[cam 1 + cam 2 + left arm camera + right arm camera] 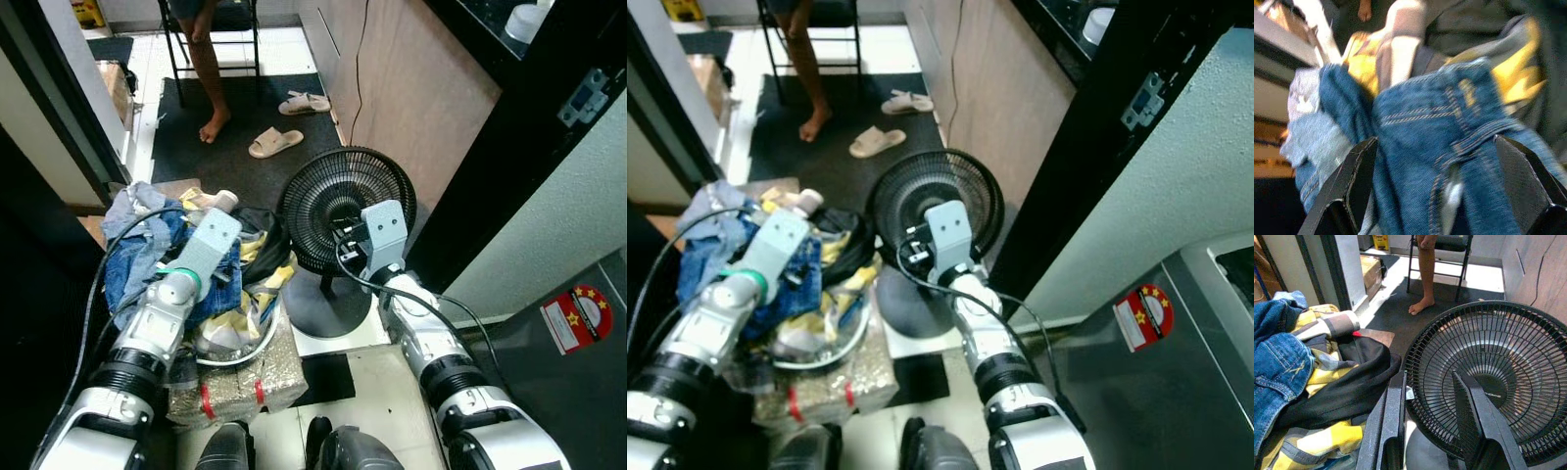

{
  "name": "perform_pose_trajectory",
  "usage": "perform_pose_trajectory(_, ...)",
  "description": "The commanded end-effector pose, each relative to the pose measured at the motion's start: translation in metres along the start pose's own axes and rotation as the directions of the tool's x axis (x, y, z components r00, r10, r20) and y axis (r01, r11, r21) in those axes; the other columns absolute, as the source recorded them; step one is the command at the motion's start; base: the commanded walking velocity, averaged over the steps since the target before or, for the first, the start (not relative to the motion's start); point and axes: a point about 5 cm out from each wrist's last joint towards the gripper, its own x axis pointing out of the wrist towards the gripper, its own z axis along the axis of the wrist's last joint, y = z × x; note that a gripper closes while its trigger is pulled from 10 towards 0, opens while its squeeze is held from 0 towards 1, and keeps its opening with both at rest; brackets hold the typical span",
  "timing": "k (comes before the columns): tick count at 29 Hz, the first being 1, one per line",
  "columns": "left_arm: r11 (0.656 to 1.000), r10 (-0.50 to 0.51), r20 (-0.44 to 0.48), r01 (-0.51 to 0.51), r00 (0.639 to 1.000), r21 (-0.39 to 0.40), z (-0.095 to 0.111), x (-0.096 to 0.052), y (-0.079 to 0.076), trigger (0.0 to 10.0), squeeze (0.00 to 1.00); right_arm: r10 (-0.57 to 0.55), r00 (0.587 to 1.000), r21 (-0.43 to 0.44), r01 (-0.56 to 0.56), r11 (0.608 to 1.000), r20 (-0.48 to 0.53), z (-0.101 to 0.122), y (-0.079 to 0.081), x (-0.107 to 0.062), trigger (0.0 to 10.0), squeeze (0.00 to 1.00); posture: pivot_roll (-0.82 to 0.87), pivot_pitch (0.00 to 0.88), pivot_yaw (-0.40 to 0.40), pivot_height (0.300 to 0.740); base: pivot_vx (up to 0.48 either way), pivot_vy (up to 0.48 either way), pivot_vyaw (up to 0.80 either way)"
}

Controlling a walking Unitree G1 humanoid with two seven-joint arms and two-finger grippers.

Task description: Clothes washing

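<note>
The left gripper (1435, 191) reaches forward and down over the laundry pile, its two black fingers (1352, 181) spread wide apart with blue jeans (1425, 127) bunched between them; the denim fills the gap, but the fingers are not closed on it. Just past the jeans lie yellow-and-grey cloth (1513, 73) and a black garment (1347, 382), all heaped in a pale basin (250, 348) that sits on a sack-wrapped block (245, 382).

The right gripper (1430, 416) is held out level beside the pile, fingers parted and empty, pointing at the grille of a black floor fan (343, 211). Beyond the fan, sandals (276, 142) lie on a dark mat near a person's bare leg (208, 69) by a chair.
</note>
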Motion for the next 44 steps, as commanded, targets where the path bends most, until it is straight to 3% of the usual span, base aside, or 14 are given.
perform_pose_trajectory(1,1.0,0.006,-0.034,-0.006,0.999,-0.023,-0.007,0.0,0.004,10.0,0.0,0.011,1.0,0.009,-0.011,1.0,-0.008,-0.003,0.004,0.0,10.0,0.0,0.1,0.185,0.009,0.74,0.0,0.0,0.0)
perform_pose_trajectory(2,0.997,0.041,-0.06,-0.045,0.997,-0.064,-0.015,-0.002,0.022,10.0,0.0,0.025,1.0,0.011,-0.025,1.0,-0.002,-0.002,0.008,0.002,10.0,0.0,0.11,0.186,0.004,0.74,0.0,0.0,0.0)
perform_pose_trajectory(4,0.997,0.041,-0.06,-0.045,0.997,-0.064,-0.015,-0.002,0.022,10.0,0.0,0.025,1.0,0.011,-0.025,1.0,-0.002,-0.002,0.008,0.002,10.0,0.0,0.11,0.186,0.004,0.74,0.0,0.0,0.0)
perform_pose_trajectory(5,0.991,0.082,-0.08,-0.089,0.993,-0.097,-0.025,-0.006,0.042,10.0,0.0,0.046,0.999,0.007,-0.046,0.999,0.0,0.0,0.012,0.005,10.0,0.0,0.12,0.189,-0.021,0.74,0.0,0.0,0.0)
perform_pose_trajectory(6,0.991,0.082,-0.08,-0.089,0.993,-0.097,-0.025,-0.006,0.042,10.0,0.0,0.046,0.999,0.007,-0.046,0.999,0.0,0.0,0.012,0.005,10.0,0.0,0.12,0.189,-0.021,0.74,0.0,0.0,0.0)
perform_pose_trajectory(8,0.977,0.14,-0.111,-0.156,0.984,-0.144,-0.045,-0.017,0.067,10.0,0.0,0.097,0.995,-0.007,-0.097,0.995,-0.003,0.003,0.019,0.01,10.0,0.0,0.14,0.194,-0.066,0.74,0.0,0.0,0.0)
perform_pose_trajectory(14,0.976,0.098,-0.169,-0.127,0.981,-0.176,-0.067,-0.021,0.061,10.0,0.0,0.13,0.991,-0.026,-0.13,0.991,-0.013,0.005,0.021,0.014,10.0,0.0,0.14,0.197,-0.088,0.74,0.0,0.0,0.0)
perform_pose_trajectory(21,0.988,0.068,-0.261,-0.101,0.963,-0.114,-0.09,-0.023,0.052,10.0,0.0,0.111,0.994,-0.031,-0.111,0.993,-0.011,0.004,0.015,0.012,10.0,0.0,0.13,0.199,-0.077,0.74,0.0,0.0,0.0)
perform_pose_trajectory(22,0.99,0.064,-0.281,-0.096,0.958,-0.101,-0.095,-0.024,0.052,8.6,0.0,0.102,0.995,-0.033,-0.102,0.994,-0.011,0.004,0.013,0.011,10.0,0.0,0.12,0.201,-0.073,0.74,0.0,0.0,0.0)
perform_pose_trajectory(23,0.99,0.061,-0.285,-0.094,0.957,-0.102,-0.098,-0.025,0.052,3.1,0.0,0.095,0.995,-0.033,-0.095,0.995,-0.011,0.003,0.011,0.01,10.0,0.0,0.12,0.2,-0.072,0.74,0.0,0.0,0.0)
perform_pose_trajectory(25,0.99,0.058,-0.282,-0.092,0.958,-0.11,-0.099,-0.026,0.052,3.1,0.0,0.09,0.996,-0.032,-0.091,0.995,-0.01,0.003,0.01,0.01,10.0,0.0,0.12,0.2,-0.072,0.74,0.0,0.0,0.0)
perform_pose_trajectory(26,0.989,0.061,-0.264,-0.094,0.963,-0.116,-0.096,-0.025,0.052,0.0,0.0,0.088,0.996,-0.033,-0.088,0.996,-0.009,0.003,0.009,0.01,10.0,0.0,0.11,0.2,-0.07,0.74,0.0,0.0,0.0)
perform_pose_trajectory(39,0.983,0.118,-0.165,-0.139,0.979,-0.119,-0.077,-0.022,0.061,0.0,0.0,0.065,0.998,-0.037,-0.065,0.997,0.0,0.006,0.002,0.011,10.0,0.0,0.11,0.19,-0.06,0.74,0.0,0.0,0.0)
perform_pose_trajectory(44,0.976,0.134,-0.077,-0.145,0.988,-0.162,-0.06,-0.024,0.063,0.0,0.0,0.055,0.998,-0.036,-0.054,0.998,0.017,0.01,0.001,0.012,10.0,0.0,0.11,0.18,-0.055,0.74,0.0,0.0,0.0)
